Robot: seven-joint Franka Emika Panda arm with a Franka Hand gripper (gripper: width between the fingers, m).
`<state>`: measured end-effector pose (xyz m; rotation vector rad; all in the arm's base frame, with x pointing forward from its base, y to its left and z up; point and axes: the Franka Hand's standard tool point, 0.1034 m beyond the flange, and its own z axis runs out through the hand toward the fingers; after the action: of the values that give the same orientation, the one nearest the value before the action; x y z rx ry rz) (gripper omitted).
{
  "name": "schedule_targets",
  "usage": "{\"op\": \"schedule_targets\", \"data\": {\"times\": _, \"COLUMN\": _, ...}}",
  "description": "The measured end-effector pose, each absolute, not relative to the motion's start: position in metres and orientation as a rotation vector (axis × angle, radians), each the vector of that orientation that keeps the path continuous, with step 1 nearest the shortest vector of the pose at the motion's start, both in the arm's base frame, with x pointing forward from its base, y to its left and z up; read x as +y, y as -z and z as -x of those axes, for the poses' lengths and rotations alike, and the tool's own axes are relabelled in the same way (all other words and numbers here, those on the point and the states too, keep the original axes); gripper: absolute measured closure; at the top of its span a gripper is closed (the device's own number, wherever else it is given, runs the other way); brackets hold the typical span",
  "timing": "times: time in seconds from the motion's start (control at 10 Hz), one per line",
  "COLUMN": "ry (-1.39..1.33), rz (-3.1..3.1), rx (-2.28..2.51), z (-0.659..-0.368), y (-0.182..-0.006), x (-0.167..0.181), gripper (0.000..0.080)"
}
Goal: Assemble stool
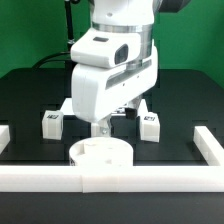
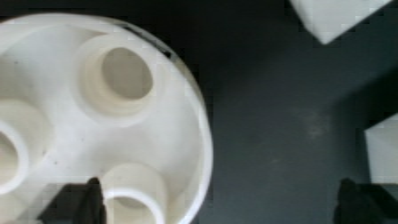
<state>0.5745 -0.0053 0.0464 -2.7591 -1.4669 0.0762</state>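
One seat (image 1: 100, 153) lies flat on the bench (image 1: 25, 105), its near edge against the front bar (image 1: 150, 178).

Jaws: spread, holding nothing. In the exterior view they hang low over the side of the seat away from that bar. Whether they touch it cannot be told.

Wrist view: the seat (image 2: 71, 110) fills one side of the picture and its rim runs between the two fingertips (image 2: 80, 200). One fingertip is over the seat's face, near a hole (image 2: 121, 75). The other is over bare bench. The seat's centre therefore lies off to one side of the jaws, not beneath them. The seat is round, so it has no long axis to match.

Two legs are seen, one (image 1: 52, 122) at the exterior view's left of the arm and one (image 1: 150, 124) at its right, both apart from the seat. A third is not made out.

Judgement: the closing line crosses the rim, which suits an edge pinch after a short descent. The risk is the inner finger fouling a hole wall.
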Motion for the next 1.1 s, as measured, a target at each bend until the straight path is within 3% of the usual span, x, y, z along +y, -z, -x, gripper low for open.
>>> {"op": "schedule_targets", "data": {"times": 0.4, "ry": -0.095, "rz": 2.752, "rx": -1.457, "z": -0.584, "y": -0.019, "x": -0.010, "gripper": 0.0150}}
{"op": "schedule_targets", "data": {"times": 0.9, "ry": -0.098, "rz": 2.749, "rx": -1.457, "z": -0.581, "y": -0.013, "x": -0.009, "gripper": 0.0150}}
{"op": "schedule_targets", "data": {"times": 1.1, "ry": -0.099, "rz": 2.749, "rx": -1.457, "z": -0.581, "y": -0.013, "x": -0.009, "gripper": 0.0414}}
